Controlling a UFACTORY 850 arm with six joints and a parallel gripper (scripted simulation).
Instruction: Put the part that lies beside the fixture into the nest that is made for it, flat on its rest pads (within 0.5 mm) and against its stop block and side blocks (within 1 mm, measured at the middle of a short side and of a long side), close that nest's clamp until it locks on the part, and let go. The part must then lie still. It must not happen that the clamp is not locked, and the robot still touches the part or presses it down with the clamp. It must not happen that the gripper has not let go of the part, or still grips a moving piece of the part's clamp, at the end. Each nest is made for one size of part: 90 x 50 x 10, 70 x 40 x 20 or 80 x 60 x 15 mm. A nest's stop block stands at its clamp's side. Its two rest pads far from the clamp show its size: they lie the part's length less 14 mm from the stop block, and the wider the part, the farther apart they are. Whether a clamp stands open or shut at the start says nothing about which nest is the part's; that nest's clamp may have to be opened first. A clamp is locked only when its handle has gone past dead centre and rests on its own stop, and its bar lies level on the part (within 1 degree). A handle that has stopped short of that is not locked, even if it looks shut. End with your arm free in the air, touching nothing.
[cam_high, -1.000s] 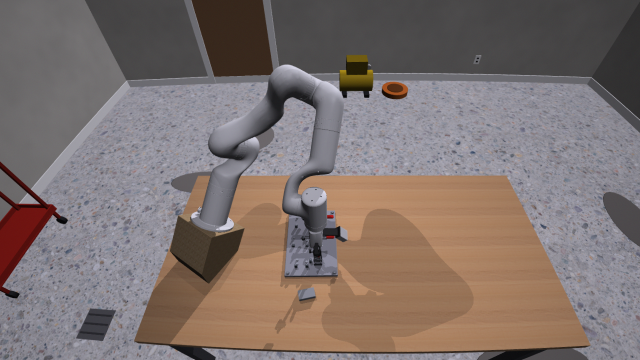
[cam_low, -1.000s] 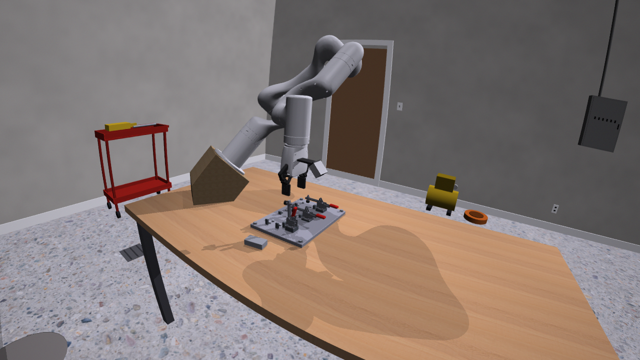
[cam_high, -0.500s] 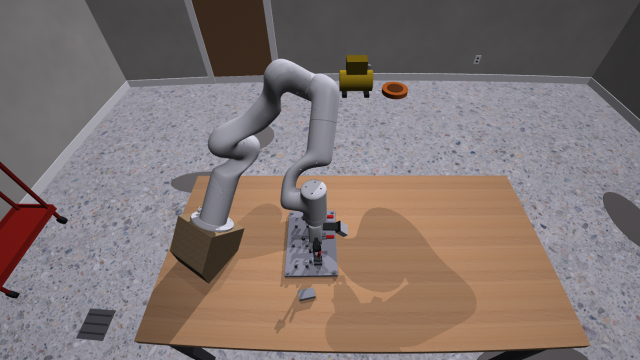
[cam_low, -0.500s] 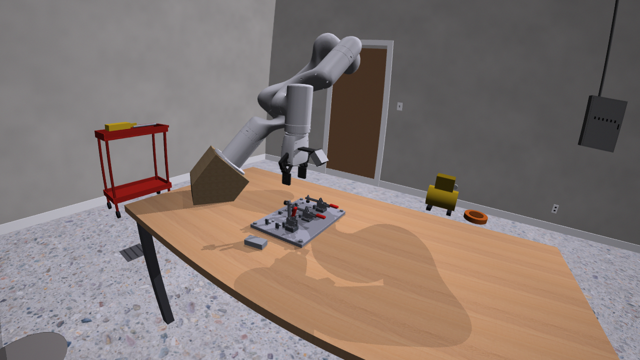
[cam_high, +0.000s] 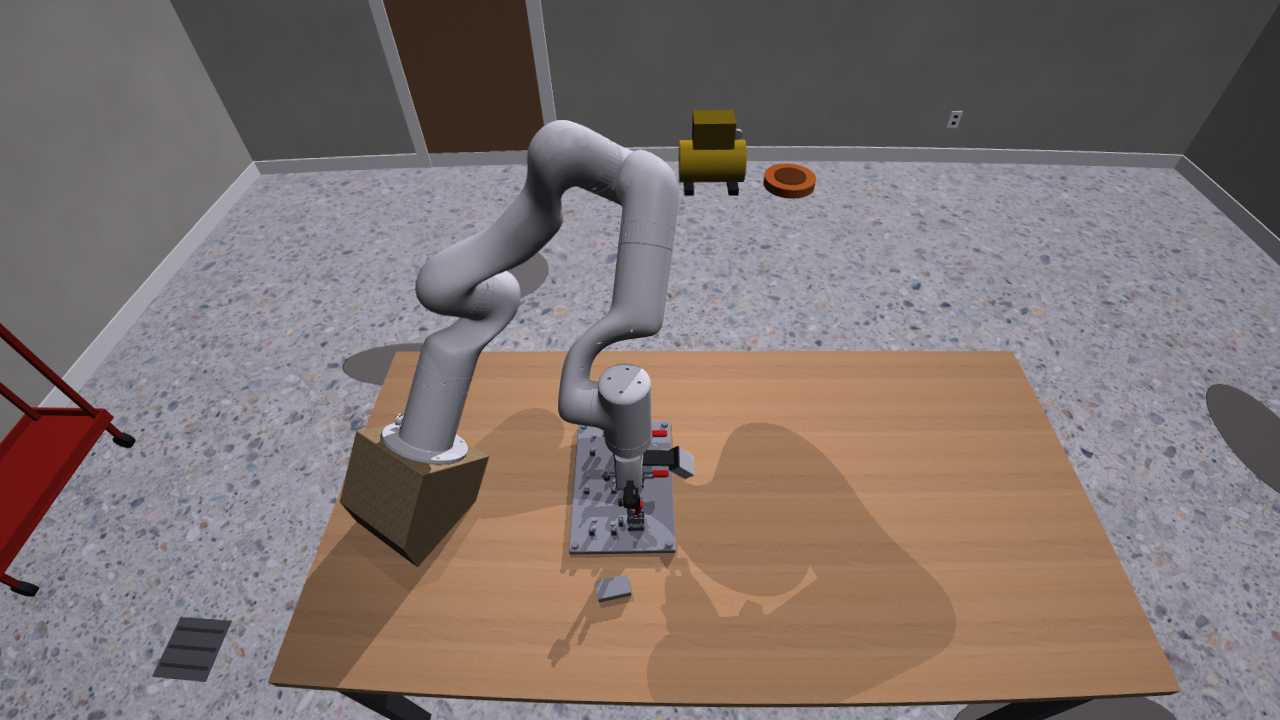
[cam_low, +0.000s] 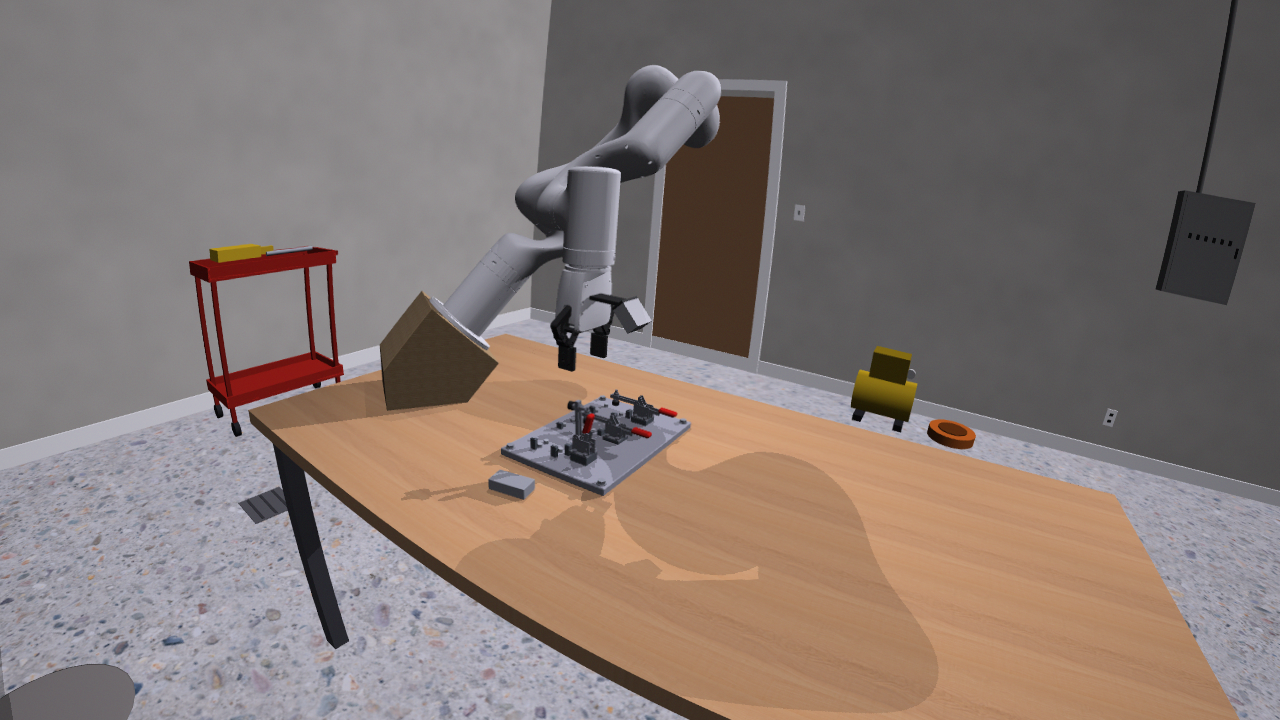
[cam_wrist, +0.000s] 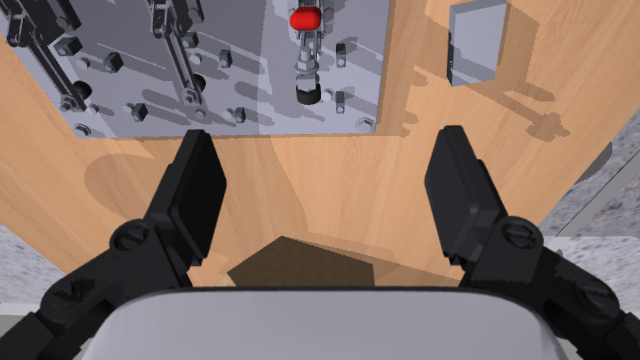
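Your gripper (cam_high: 632, 501) (cam_low: 582, 351) (cam_wrist: 323, 154) hangs above the fixture plate (cam_high: 662, 535) (cam_low: 617, 476) (cam_wrist: 280, 127), fingers spread wide with nothing between them; the grey block (cam_high: 614, 589) (cam_low: 511, 485) (cam_wrist: 477, 45) lies flat on the table (cam_high: 895, 537) (cam_low: 805, 582) (cam_wrist: 340, 175), just beyond the plate's near edge in the top view, well apart from the fingertips and lower.

Your coming reach, if the block is next, runs toward the near side of that view and down; the block's long axis appears to run roughly left to right there, slightly askew to the plate's edge, so the wrist likely needs a small turn before the fingers straddle its narrower width; the lone arm does the work.

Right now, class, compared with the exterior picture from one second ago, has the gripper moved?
Yes: the gripper has moved upward, its fingers now higher above the clamp plate in the exterior view.
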